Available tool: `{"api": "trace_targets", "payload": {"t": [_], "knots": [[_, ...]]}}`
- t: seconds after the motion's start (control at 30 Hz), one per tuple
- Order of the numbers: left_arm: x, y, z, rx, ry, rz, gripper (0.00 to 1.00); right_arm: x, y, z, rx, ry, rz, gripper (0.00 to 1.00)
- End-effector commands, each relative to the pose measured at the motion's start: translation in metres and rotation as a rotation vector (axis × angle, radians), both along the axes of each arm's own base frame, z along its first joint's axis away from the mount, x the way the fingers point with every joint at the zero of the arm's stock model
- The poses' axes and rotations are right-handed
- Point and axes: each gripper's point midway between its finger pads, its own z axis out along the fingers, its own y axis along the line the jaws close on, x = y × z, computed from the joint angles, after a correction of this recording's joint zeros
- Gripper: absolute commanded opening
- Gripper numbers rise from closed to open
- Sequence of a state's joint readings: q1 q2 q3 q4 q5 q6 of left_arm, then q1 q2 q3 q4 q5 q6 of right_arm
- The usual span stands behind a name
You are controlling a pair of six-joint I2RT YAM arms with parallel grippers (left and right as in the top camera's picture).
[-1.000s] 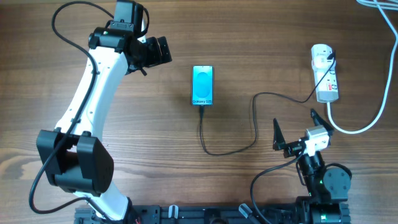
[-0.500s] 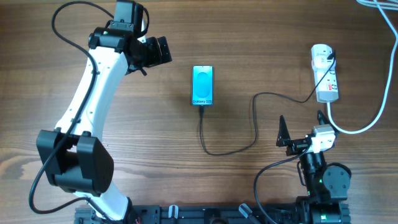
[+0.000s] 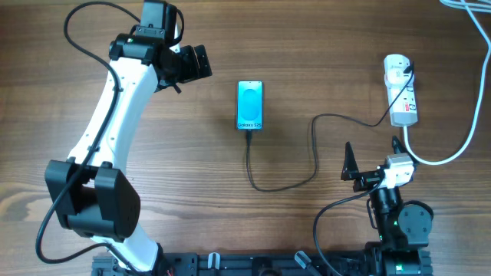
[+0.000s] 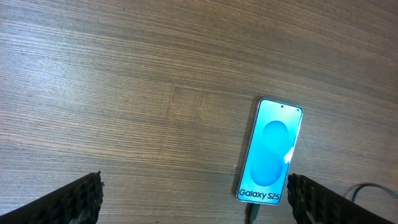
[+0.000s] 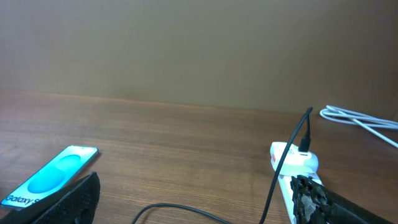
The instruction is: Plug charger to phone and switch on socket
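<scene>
The phone [image 3: 250, 105] lies flat mid-table, cyan screen up, "Galaxy" text at its near end; it also shows in the left wrist view [image 4: 270, 151] and the right wrist view [image 5: 50, 175]. The black charger cable [image 3: 285, 178] runs from the phone's near end in a loop to the white socket strip [image 3: 401, 90], where its plug sits. The connector tip meets the phone's port [image 4: 252, 213]. My left gripper [image 3: 201, 64] is open and empty, left of the phone. My right gripper [image 3: 372, 161] is open and empty, over the table's right side, below the socket [image 5: 295, 168].
A thick white cord [image 3: 460, 146] curves from the socket's near end up along the right table edge and shows in the right wrist view [image 5: 360, 118]. The wooden table [image 3: 322, 46] stretches around the phone.
My right gripper shifted slightly right and swung its fingers a second ago, then held still. The left arm, phone and cable have not moved.
</scene>
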State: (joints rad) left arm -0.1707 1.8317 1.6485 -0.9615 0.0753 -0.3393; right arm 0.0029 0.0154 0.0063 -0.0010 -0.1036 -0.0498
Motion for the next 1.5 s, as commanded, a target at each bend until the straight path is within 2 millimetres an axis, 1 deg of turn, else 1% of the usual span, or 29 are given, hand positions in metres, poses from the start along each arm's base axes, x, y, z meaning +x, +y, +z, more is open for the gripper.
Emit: {"api": "trace_targets", "payload": {"t": [0.0, 0.5, 0.57, 0.63, 0.7, 0.77, 0.83, 0.87, 0.9, 1.0, 1.03, 1.07, 1.13, 1.17, 1.2, 1.27, 1.3, 1.37, 1.4, 1.47], "knots": [[0.001, 0.003, -0.004, 0.003, 0.007, 0.016, 1.00, 0.000, -0.003, 0.003, -0.002, -0.015, -0.014, 1.00], [0.001, 0.003, -0.004, 0.003, 0.007, 0.016, 1.00, 0.000, -0.003, 0.003, -0.002, -0.015, -0.014, 1.00], [-0.001, 0.003, -0.003, 0.004, 0.015, 0.015, 1.00, 0.000, -0.003, 0.003, -0.002, -0.014, -0.014, 1.00], [-0.010, 0.000, -0.003, 0.010, 0.033, 0.003, 1.00, 0.000, -0.003, 0.003, -0.002, -0.015, -0.014, 1.00], [-0.021, -0.001, 0.003, 0.039, 0.007, -0.003, 1.00, 0.000, -0.003, 0.003, -0.002, -0.015, -0.014, 1.00], [-0.029, 0.001, 0.005, 0.041, -0.014, -0.002, 1.00, 0.000, -0.003, 0.003, -0.002, -0.014, -0.014, 1.00], [-0.044, 0.005, 0.006, 0.044, -0.004, -0.002, 1.00, 0.000, -0.003, 0.003, -0.002, -0.015, -0.014, 1.00], [-0.050, 0.006, 0.013, 0.042, -0.013, -0.002, 1.00, 0.000, -0.003, 0.003, -0.002, -0.015, -0.014, 1.00], [-0.051, 0.006, 0.018, 0.040, -0.027, -0.003, 1.00, 0.000, -0.003, 0.003, -0.002, -0.015, -0.014, 1.00], [-0.064, 0.009, 0.042, 0.030, -0.068, -0.001, 1.00, 0.000, -0.003, 0.003, -0.002, -0.014, -0.014, 1.00], [-0.073, 0.010, 0.050, 0.022, -0.086, 0.000, 1.00, 0.000, -0.003, 0.003, -0.002, -0.015, -0.014, 1.00], [-0.077, 0.011, 0.051, 0.021, -0.093, 0.000, 1.00, 0.000, -0.003, 0.003, -0.002, -0.015, -0.014, 1.00], [-0.088, 0.013, 0.045, 0.015, -0.118, 0.001, 1.00, 0.000, -0.003, 0.003, -0.002, -0.015, -0.014, 1.00], [-0.100, 0.015, 0.037, 0.013, -0.129, 0.001, 1.00, 0.000, -0.003, 0.003, -0.002, -0.015, -0.014, 0.99], [-0.108, 0.017, 0.033, 0.014, -0.125, 0.001, 1.00, 0.000, -0.003, 0.003, -0.002, -0.014, -0.014, 1.00], [-0.122, 0.020, 0.034, 0.011, -0.139, 0.002, 1.00, 0.000, -0.003, 0.003, -0.002, -0.015, -0.014, 1.00], [-0.131, 0.022, 0.040, 0.007, -0.170, 0.003, 1.00, 0.000, -0.003, 0.003, -0.002, -0.015, -0.014, 1.00], [-0.144, 0.025, 0.046, 0.003, -0.206, 0.004, 1.00, 0.000, -0.003, 0.003, -0.002, -0.015, -0.014, 1.00], [-0.149, 0.027, 0.045, 0.002, -0.220, 0.007, 1.00, 0.000, -0.003, 0.003, -0.002, -0.015, -0.014, 1.00], [-0.162, 0.035, 0.034, 0.001, -0.230, 0.025, 1.00, 0.000, -0.003, 0.003, -0.002, -0.015, -0.014, 1.00]]}}
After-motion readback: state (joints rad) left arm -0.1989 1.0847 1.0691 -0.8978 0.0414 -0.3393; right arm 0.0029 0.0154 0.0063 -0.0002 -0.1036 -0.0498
